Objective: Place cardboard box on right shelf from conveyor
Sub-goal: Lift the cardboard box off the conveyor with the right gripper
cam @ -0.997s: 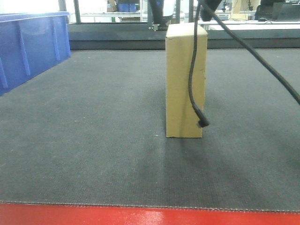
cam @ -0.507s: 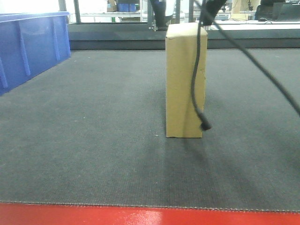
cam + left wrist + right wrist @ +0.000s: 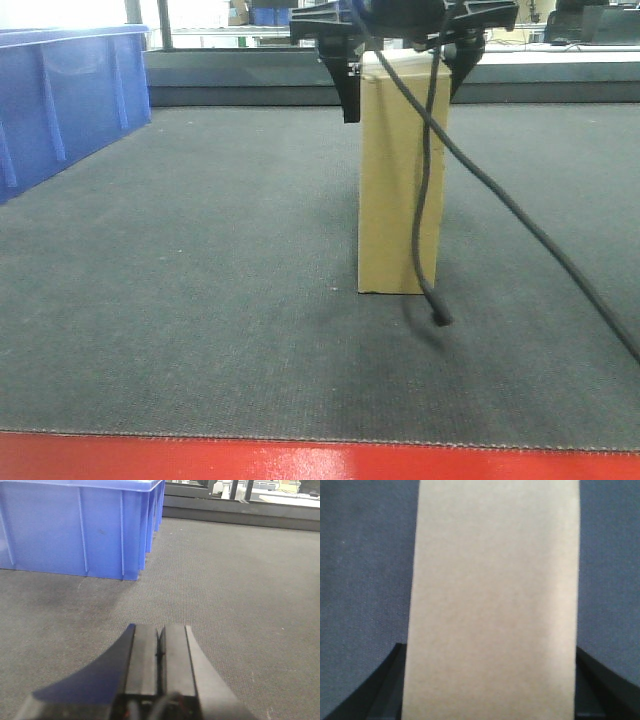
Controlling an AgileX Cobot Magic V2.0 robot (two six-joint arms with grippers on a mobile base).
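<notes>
The plain tan cardboard box (image 3: 390,200) stands upright on end on the dark-grey conveyor (image 3: 180,260). My right gripper (image 3: 404,100) is down over the box's top, open, with one black finger on each side of it and close against the cardboard. From the right wrist, the cardboard box (image 3: 492,590) fills the space between the two fingers of the right gripper (image 3: 489,650). My left gripper (image 3: 160,630) is shut on nothing, low over bare belt. The right shelf is out of view.
A large blue plastic bin (image 3: 60,90) sits on the belt at the far left, close ahead of the left gripper as the blue bin (image 3: 75,525). A loose black cable (image 3: 425,200) hangs in front of the box. The red frame edge (image 3: 300,460) runs along the near side.
The right gripper has come down from above the box, so its fingers now straddle the top. The box has shifted slightly to the right. The hanging cable has swung lower.
</notes>
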